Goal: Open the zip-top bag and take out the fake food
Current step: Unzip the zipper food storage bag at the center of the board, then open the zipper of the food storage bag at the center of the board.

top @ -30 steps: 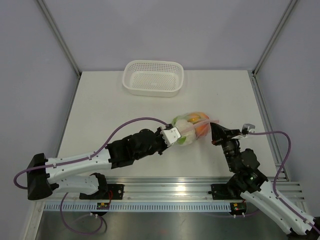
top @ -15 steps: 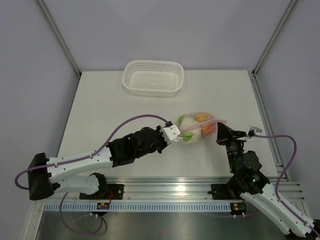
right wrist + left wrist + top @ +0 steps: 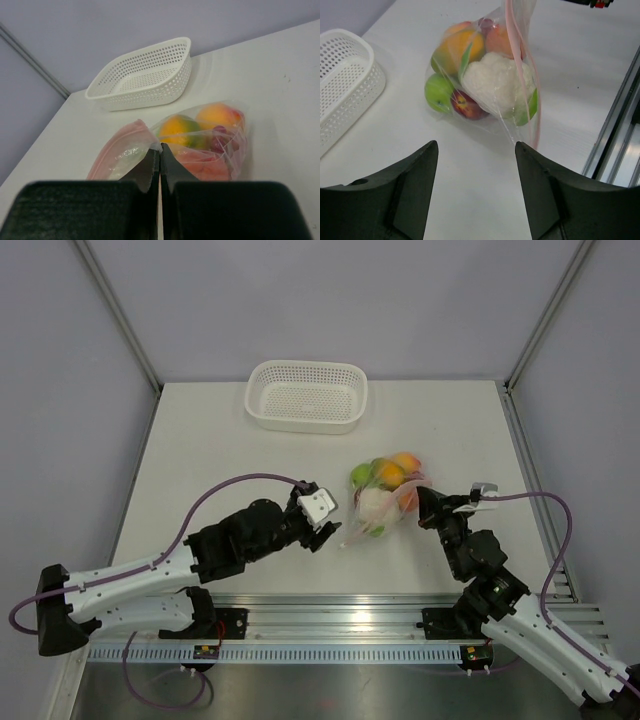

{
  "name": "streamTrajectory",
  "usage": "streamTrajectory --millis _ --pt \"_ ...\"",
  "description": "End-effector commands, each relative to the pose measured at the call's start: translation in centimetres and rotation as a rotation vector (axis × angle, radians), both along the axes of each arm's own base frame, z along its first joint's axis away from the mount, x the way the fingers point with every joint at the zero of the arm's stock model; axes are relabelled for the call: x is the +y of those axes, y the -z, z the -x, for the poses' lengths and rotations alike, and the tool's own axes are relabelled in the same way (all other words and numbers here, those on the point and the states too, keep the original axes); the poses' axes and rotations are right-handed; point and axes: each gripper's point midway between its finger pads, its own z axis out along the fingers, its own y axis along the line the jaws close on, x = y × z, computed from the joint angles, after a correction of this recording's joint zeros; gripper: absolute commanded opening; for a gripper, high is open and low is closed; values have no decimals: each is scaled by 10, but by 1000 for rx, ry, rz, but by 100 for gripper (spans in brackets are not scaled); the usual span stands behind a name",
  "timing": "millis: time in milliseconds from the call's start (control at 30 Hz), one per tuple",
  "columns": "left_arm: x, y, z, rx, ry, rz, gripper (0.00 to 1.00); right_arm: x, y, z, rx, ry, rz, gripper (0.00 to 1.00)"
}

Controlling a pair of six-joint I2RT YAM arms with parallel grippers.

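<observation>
1. The right gripper (image 3: 159, 152) is clamped tight on a fold of thin plastic near the top of the bag (image 3: 385, 502). It holds that edge up off the table (image 3: 220, 460). This grip most likely serves as the anchor, giving the other arm something firm to pull against.

2. The bag lies near the middle of the table, just ahead of the right gripper and well apart from the basket (image 3: 307, 395) at the far edge. Its bottom rests on the table, so the weight is carried there and not by the pinched film.

3. The fake food (image 3: 470, 70) is all inside the bag, slumped together at the low end. A cauliflower (image 3: 492, 82) presses against the near wall, and a green apple (image 3: 438, 92) sits beside it. Nothing has been taken out yet.

4. The pink zip strip (image 3: 512, 35) runs up along the side of the bag that faces the left arm. The views do not show clearly whether the mouth is parted.

5. The left gripper (image 3: 475, 150) is spread wide and grasps nothing. It sits well above the table, near the bag but not touching it. It points straight at the bag, which puts it in a good position to reach for the strip or the free lip.
</observation>
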Motion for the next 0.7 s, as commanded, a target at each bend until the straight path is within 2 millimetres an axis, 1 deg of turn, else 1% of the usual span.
streamTrajectory --millis 0,133,167,267,300,400,500,533,667 --pt "-2 -29 -1 -47 7 126 66 13 -43 7 -136 -92 -45 0" --pt "-10 -25 2 -38 50 107 65 24 -46 11 -158 -153 -36 0" --pt "-14 -19 2 -28 59 86 65 24 -46 10 -156 -155 -35 0" --pt "-21 -14 3 -12 78 66 64 30 -45 10 -155 -177 -27 0" --pt "-25 -9 2 -4 82 53 64 31 -46 11 -157 -186 -25 0" --pt "-30 -5 1 3 90 39 64 33 -45 11 -155 -196 -23 0" --pt "-29 -3 -4 3 59 31 63 35 -46 12 -162 -207 -21 0" --pt "-27 -2 -8 1 36 28 61 35 -46 13 -165 -211 -21 0" --pt "-25 -2 -11 0 11 27 58 38 -46 13 -170 -224 -17 0"
